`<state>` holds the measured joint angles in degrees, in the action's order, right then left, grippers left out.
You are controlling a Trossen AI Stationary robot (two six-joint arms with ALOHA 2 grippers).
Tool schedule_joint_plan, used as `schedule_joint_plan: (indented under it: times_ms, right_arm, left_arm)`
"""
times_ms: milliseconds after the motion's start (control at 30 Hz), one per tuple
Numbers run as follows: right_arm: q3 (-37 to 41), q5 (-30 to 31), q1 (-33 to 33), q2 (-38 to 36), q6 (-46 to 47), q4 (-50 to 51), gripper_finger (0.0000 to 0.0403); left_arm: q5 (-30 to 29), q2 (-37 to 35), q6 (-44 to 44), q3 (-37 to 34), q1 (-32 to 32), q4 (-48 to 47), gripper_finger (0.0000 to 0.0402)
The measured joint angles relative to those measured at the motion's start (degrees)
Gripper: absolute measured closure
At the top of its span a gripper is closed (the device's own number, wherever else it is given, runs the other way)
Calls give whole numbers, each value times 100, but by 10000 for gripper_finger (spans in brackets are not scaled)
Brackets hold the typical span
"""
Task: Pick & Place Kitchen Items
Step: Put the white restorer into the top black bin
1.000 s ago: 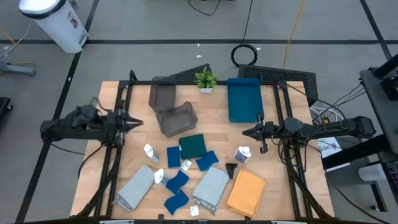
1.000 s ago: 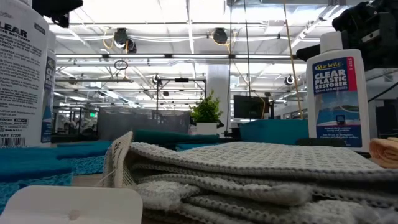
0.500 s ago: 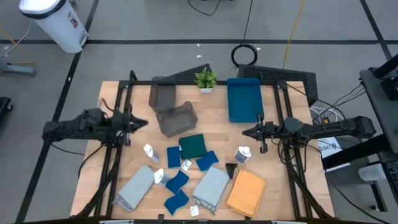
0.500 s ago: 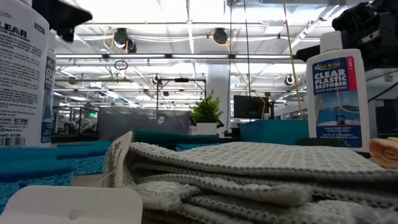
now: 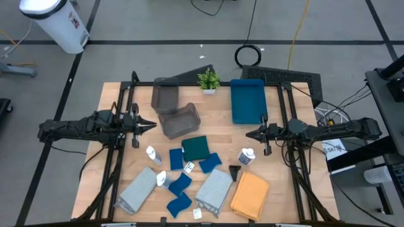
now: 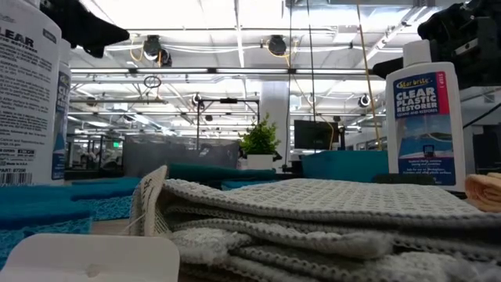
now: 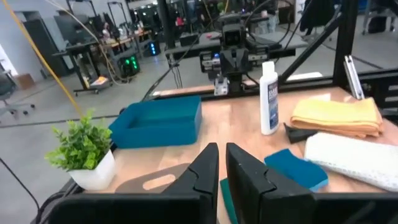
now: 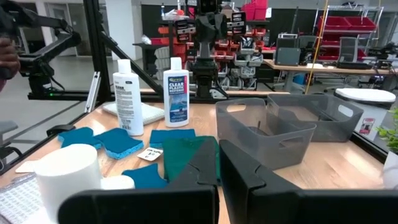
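Two dark jointed arms; black angular two-finger hands.

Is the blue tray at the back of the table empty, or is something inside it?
Empty. In the high view the blue tray shows only its bare blue floor, and the left wrist view shows nothing rising above its walls.

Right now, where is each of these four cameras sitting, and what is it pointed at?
High view: above the table, looking straight down; both arms, left hand, right hand.
Low view: at tabletop height, looking across a grey cloth into the room.
Left wrist view: on the left arm, facing the blue tray; own fingers.
Right wrist view: facing two grey bins.
Shared: the potted plant appears in the high, low and left wrist views.
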<state>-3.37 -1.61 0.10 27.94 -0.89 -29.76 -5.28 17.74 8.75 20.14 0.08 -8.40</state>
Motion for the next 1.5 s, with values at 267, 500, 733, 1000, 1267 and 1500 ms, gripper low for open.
schedule_joint_plan:
  times_ms: [267,500,733,1000,1267,1500]
  right_arm:
    - [2,0,0,0,0,0,403]
    - [0,0,0,-2,0,0,403]
    - [0,0,0,-1,0,0,403]
    - [1,0,0,0,0,-1,403]
    - [1,0,-1,-2,0,-2,403]
    - [2,1,-1,-2,0,0,403]
  left_arm:
    - [-411,425,332,-2,0,286,366]
    - [-873,528,254,0,0,259,366]
    - [-1016,524,174,-2,0,264,366]
    - [-1022,504,60,-2,-2,813,366]
    - [-983,511,-956,7,-2,1587,366]
    - [-506,555,-1522,383,-51,1464,295]
